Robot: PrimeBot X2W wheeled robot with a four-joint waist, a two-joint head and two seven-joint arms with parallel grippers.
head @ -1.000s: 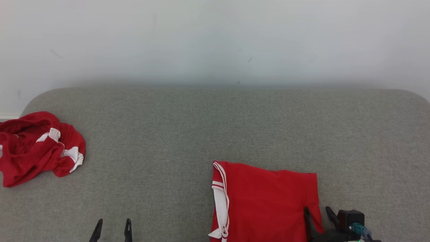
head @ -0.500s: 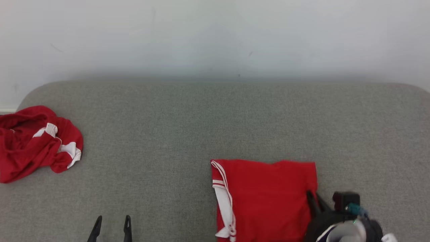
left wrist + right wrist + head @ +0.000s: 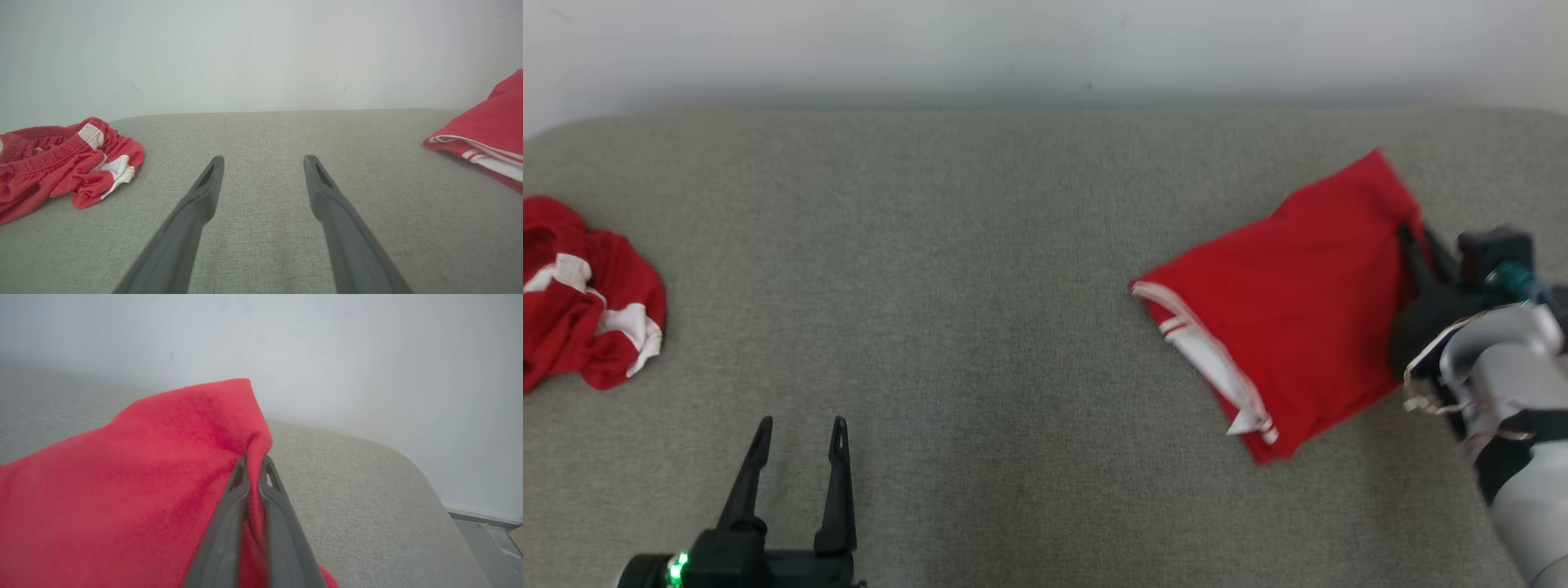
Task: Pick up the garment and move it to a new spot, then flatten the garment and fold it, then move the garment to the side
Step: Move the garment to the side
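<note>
Right tool clamps the folded red garment near the right edge of the grey cushion; left tool stands open.

A grey fabric surface with rounded corners bears two things, well apart; a folded red garment lies askew at the right, white-striped edge leftward; a crumpled red-and-white garment sits at the left edge

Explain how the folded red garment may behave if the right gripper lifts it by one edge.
Probably floppy: the folded red garment bunches where the right gripper pinches its edge, so it would likely droop and unfold. It looks thin, so probably light. The woven grey cushion may grip it, so dragging could wrinkle it.
</note>
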